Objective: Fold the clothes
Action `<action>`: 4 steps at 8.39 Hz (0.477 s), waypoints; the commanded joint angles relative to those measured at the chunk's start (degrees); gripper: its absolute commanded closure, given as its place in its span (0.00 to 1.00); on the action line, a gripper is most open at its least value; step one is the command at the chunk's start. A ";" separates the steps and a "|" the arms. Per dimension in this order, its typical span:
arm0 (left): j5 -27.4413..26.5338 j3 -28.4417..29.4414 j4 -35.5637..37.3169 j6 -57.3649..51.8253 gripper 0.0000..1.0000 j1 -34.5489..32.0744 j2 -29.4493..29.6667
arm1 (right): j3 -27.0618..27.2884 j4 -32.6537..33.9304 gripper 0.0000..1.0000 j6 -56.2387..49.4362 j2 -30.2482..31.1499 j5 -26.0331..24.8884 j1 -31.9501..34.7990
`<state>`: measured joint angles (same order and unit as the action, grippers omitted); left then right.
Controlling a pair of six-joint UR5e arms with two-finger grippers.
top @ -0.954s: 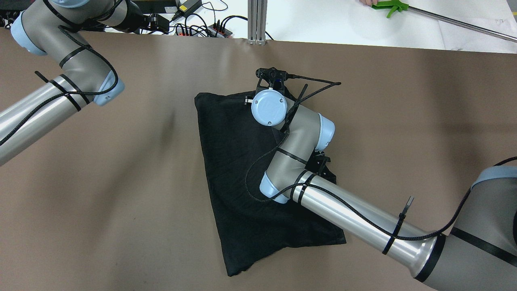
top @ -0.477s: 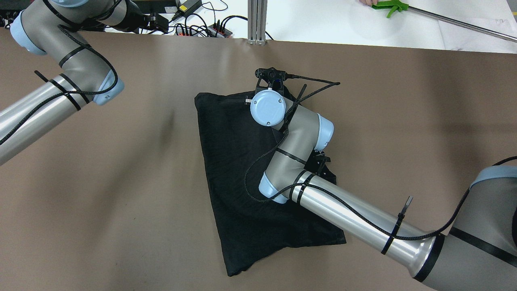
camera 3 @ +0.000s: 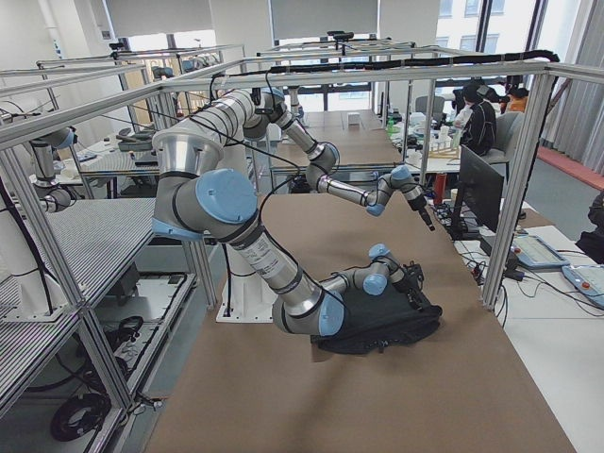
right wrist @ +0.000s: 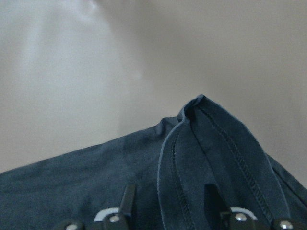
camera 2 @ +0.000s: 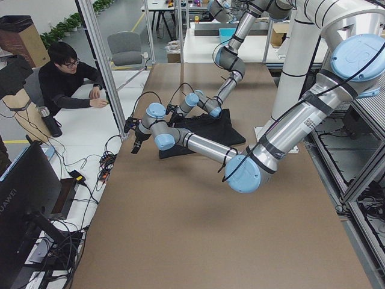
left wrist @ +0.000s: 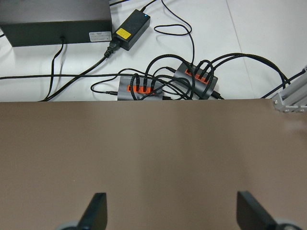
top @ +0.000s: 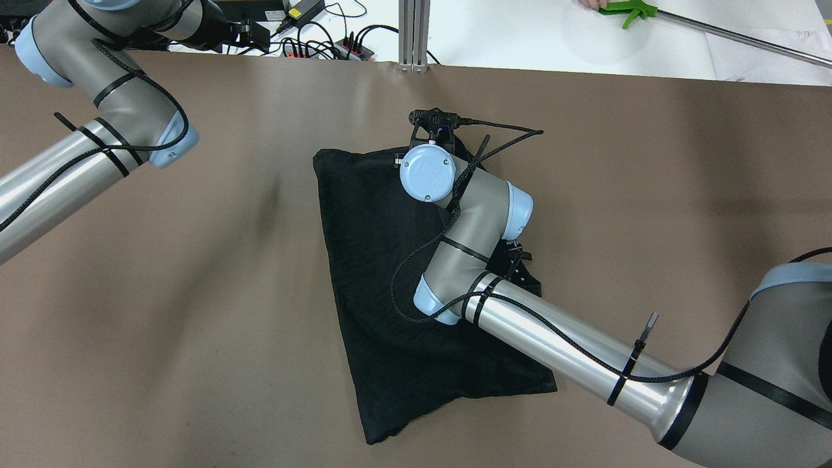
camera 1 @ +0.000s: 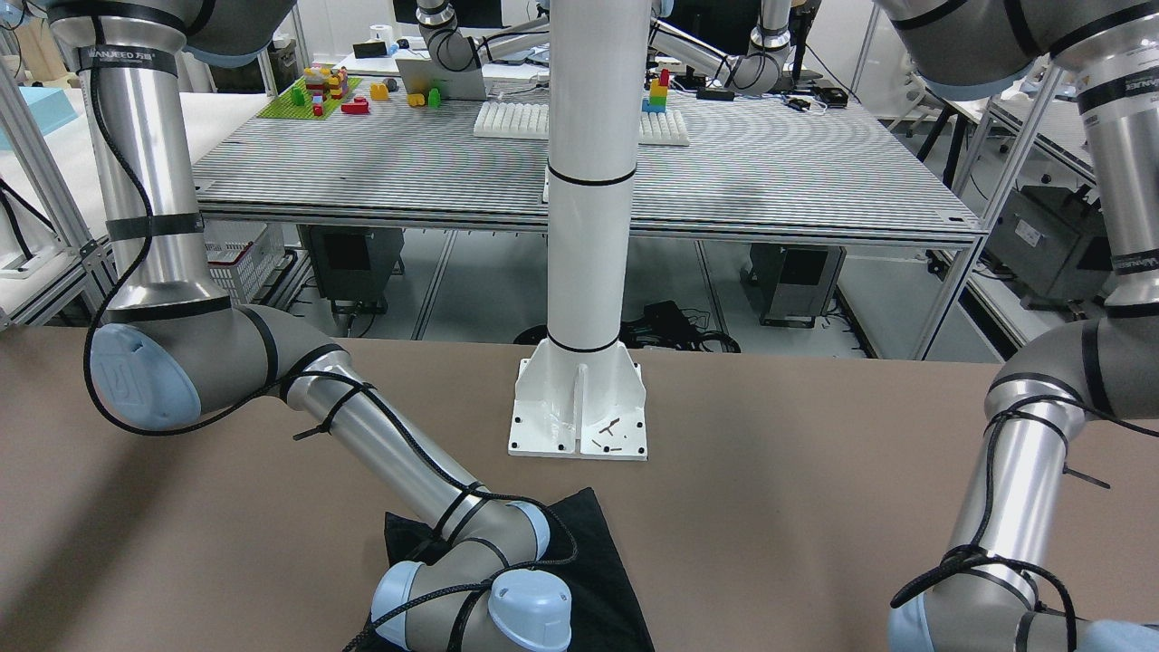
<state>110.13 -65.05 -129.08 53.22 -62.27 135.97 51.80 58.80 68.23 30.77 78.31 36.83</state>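
The clothes [top: 377, 260] are one black garment on the brown table [top: 195, 325], lying in a rough four-sided shape with a stitched hem. My right arm's wrist [top: 426, 172] hangs over its far edge and hides the gripper from overhead. In the right wrist view, my right gripper [right wrist: 170, 199] is low over the clothes [right wrist: 96, 182]. Its fingers stand apart, and a raised hem fold [right wrist: 211, 143] runs between them and past the right one. My left gripper [left wrist: 173, 211] is open and holds nothing, near the table's far left edge, well away from the clothes [camera 1: 598, 543].
Beyond the far table edge lie power strips with cables [left wrist: 144, 88], a black box [left wrist: 55, 21] and an aluminium post [top: 414, 32]. A green-handled tool [top: 627, 10] lies at the back right. The white pillar's base plate [camera 1: 579, 417] stands on the robot's side. A person [camera 2: 66, 78] sits beside the table.
My right arm's wrist has shifted slightly to the left over the garment. The left arm has edged a little left. The garment's outline looks the same.
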 commanded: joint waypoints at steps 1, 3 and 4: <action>0.00 0.54 -0.04 -0.05 0.05 -0.04 -0.01 | -2.31 -0.09 0.56 -2.04 -1.14 -0.17 0.00; 0.00 0.80 -0.04 -0.05 0.05 -0.04 -0.01 | -4.25 -0.79 0.72 -2.04 -2.47 -0.52 0.00; 0.00 1.07 -0.04 -0.14 0.05 -0.04 -0.09 | -4.34 -0.88 0.89 -3.18 -2.47 -0.53 0.09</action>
<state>110.13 -64.42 -129.11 53.17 -62.34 135.96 48.26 58.39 66.27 28.75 77.91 36.83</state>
